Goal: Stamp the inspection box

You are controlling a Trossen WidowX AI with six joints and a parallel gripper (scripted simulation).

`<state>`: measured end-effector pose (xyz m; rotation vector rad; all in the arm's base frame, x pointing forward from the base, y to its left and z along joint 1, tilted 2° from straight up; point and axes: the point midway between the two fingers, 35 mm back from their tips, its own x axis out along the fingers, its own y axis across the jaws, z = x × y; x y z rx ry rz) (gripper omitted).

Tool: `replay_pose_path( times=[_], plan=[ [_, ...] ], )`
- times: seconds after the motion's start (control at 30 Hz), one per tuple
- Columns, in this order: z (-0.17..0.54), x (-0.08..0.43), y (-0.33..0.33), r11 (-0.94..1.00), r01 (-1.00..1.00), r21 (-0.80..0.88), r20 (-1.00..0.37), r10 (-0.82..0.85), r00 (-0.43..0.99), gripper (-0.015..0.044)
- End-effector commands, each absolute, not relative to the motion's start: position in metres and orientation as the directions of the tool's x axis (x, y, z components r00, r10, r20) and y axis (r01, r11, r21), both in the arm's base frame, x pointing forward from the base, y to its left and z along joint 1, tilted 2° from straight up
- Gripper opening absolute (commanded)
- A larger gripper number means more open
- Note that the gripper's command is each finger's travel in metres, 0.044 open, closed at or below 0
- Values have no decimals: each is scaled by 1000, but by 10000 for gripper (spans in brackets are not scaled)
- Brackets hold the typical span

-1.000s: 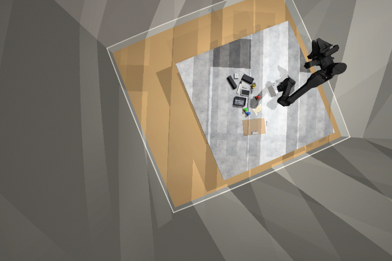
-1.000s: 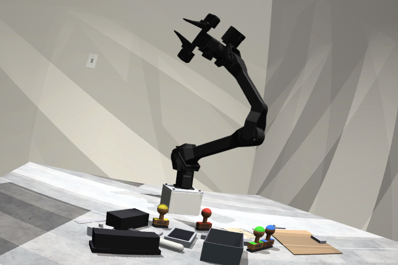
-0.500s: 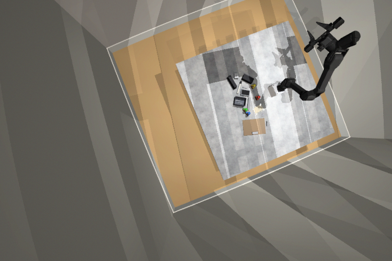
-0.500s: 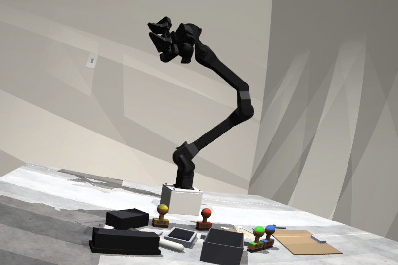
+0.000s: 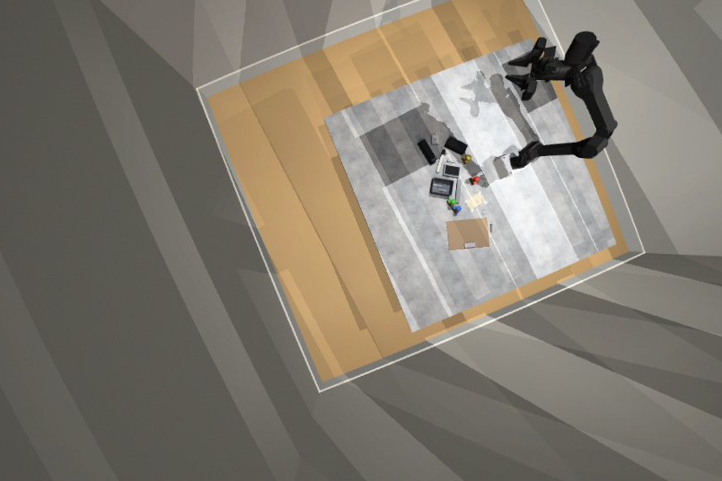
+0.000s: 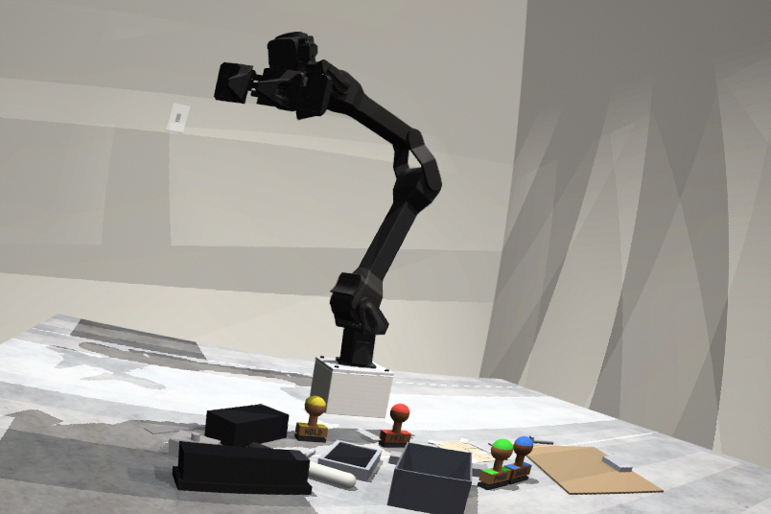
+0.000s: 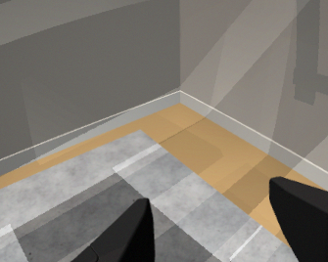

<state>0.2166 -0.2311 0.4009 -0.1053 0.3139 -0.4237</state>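
Observation:
The PASS stamp (image 5: 452, 201) (image 6: 501, 450), with a green knob, stands upright on the bench, close beside the blue-knobbed stamp. The ink pad (image 5: 451, 170) (image 6: 349, 455) is a dark pad in a grey rim. The cream card (image 5: 475, 201) (image 6: 461, 449) lies flat near the stamps; its print area is too small to read. My gripper (image 5: 507, 69) (image 6: 255, 85) (image 7: 210, 198) is partly open and empty, high above the bench and far from the stamps. No task object shows in the wrist view.
A red-knobbed FAIL stamp (image 5: 474, 179) (image 6: 399, 417) and a yellow-knobbed HOLD stamp (image 5: 466, 159) (image 6: 314, 417) stand near the arm's base. A dark open box (image 6: 432, 484), black blocks (image 6: 245, 472) (image 6: 247, 423), a white cylinder (image 6: 333, 475) and a brown board (image 5: 464, 231) (image 6: 587, 472) surround the work area.

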Motion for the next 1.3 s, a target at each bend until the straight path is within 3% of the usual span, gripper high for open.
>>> replay_pose_path(
  times=[0.0,0.27,0.53,0.77,1.0,1.27],
  plan=[
    [363,266,-219,942,332,38,-400,-290,869,221],
    [282,352,-151,905,284,316,-625,-27,780,221],
    [208,395,-65,847,351,400,-795,129,593,221],
    [133,402,32,816,495,297,-936,147,318,221],
    [62,370,120,822,568,33,-998,0,58,221],
    [54,368,133,822,570,-4,-999,-28,32,221]
  ],
)
